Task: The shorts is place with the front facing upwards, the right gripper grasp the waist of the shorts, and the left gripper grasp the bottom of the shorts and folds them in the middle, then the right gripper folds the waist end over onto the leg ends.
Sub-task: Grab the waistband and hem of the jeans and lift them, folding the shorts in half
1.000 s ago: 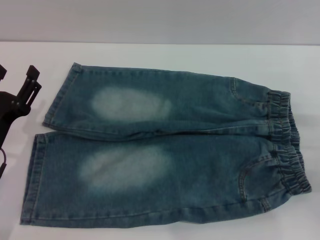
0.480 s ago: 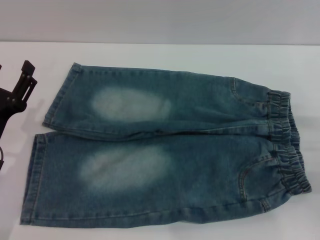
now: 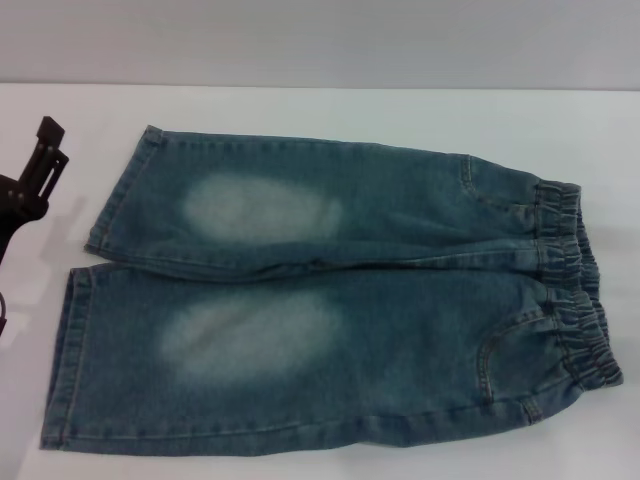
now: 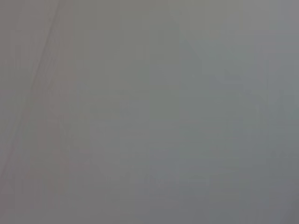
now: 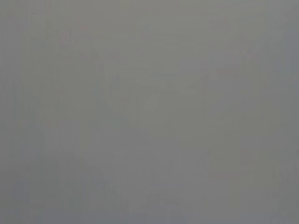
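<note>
The shorts [image 3: 330, 300] lie flat on the white table [image 3: 330, 112] in the head view, front side up, blue-green denim with a pale oval on each leg. Their gathered elastic waist [image 3: 575, 290] is on the right. The bottom of the shorts, two straight hems [image 3: 62, 360], points left. My left gripper [image 3: 18, 150] hovers at the picture's left edge, a little left of the far leg's hem, open and holding nothing; only one black prong [image 3: 46, 145] shows. The right gripper is out of view. Both wrist views show only flat grey.
A grey wall [image 3: 320, 40] runs behind the table's far edge. Bare white table surrounds the shorts at the back and on the left. The near hem reaches almost to the picture's bottom edge.
The left gripper has drawn back to the left, away from the far leg's hem, so that one of its two prongs has left the picture. The shorts have not moved.
</note>
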